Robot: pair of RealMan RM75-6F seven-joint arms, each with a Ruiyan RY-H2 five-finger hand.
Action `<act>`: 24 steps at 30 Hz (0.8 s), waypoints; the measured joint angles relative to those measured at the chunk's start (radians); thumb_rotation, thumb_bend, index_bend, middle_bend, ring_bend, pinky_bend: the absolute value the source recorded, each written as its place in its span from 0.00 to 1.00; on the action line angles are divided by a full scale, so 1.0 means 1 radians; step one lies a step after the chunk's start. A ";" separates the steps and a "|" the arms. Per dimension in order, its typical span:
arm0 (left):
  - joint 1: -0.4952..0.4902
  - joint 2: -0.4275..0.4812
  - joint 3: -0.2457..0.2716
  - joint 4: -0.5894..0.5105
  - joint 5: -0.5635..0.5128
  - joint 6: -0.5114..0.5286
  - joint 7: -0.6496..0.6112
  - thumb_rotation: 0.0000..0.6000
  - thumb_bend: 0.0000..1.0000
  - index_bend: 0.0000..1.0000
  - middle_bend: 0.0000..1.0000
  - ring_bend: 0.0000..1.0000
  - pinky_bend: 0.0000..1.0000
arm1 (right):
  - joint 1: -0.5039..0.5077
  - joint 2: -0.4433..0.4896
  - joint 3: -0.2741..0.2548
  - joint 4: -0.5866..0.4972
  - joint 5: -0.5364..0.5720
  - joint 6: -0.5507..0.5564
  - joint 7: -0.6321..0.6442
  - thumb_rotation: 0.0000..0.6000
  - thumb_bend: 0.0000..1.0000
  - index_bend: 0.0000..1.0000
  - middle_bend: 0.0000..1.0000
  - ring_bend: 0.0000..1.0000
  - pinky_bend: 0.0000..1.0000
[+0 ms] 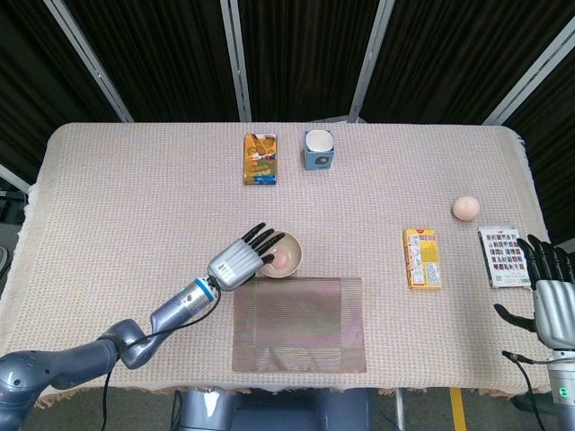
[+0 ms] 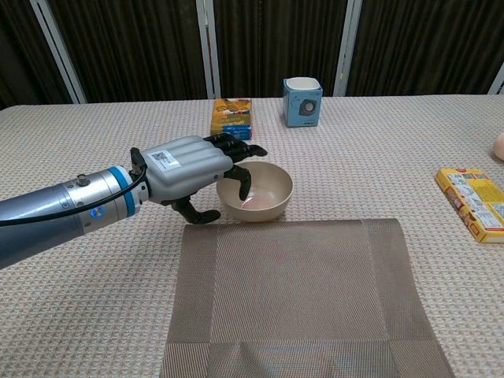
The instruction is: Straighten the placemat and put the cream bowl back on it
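Cream bowl [image 2: 260,191] upright on the tablecloth, touching the far edge of the brown woven placemat [image 2: 299,295], which lies flat and square at the table's near edge.

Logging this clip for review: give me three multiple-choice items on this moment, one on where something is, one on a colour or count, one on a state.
1. Where is the bowl?
A. in the middle of the placemat
B. on the tablecloth, just beyond the placemat's far edge
C. beside the yellow box

2. What colour is the placemat?
A. grey-brown
B. bright blue
C. red

3. What is the left hand doing?
A. lifting the bowl clear of the table
B. lying flat on the placemat
C. reaching over the bowl's rim with its fingers spread

Answers:
1 B: the head view shows the bowl off the placemat, at its far edge.
2 A: the weave reads grey-brown in both views.
3 C: fingertips overlap the rim while the bowl sits on the cloth.
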 measured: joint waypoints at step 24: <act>0.087 0.116 -0.003 -0.057 -0.084 0.145 0.066 1.00 0.51 0.69 0.00 0.00 0.00 | -0.015 0.025 -0.013 -0.030 -0.049 0.033 0.031 1.00 0.00 0.00 0.00 0.00 0.00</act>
